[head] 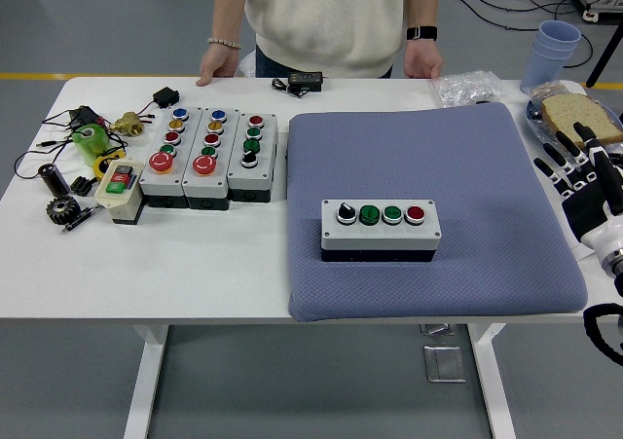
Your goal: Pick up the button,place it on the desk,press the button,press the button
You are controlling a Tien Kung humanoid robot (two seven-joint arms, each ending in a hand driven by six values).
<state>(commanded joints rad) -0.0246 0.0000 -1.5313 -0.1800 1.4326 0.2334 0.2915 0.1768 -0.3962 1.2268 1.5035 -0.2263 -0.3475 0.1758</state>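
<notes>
A grey floor with a yellow line and loose cables lies behind a white table [224, 264]. Most of the table's right half is covered by a blue-grey mat [428, 157]. On the mat, toward its near side, sits the button box [381, 229], a grey box with a black base and four controls in a row along its top: a black selector knob at the left, two green buttons, then a red one at the right. Nothing touches it.

The right hand [584, 181] hangs over the mat's right edge, well apart from the box, its fingers spread and holding nothing; its wrist and forearm are cut off by the picture's right edge. The left arm does not show.

On the bare table to the left stand three more button boxes [206, 157] side by side, and beside them a small beige switch [119, 188] with red and green keys. Further left lie a green roll [90, 141], a brass fitting, a black gear [63, 208] and tangled wires, too small to make out closely.

At the far edge a person in a cream jumper stands, cut off above the chest, with a hand [219, 65] at the left and another at the right, both at the table's rim. At the far right are a crumpled clear bag [465, 88], stacked blue cups [551, 54] and a slice of bread [576, 118], whose plate is partly hidden.
</notes>
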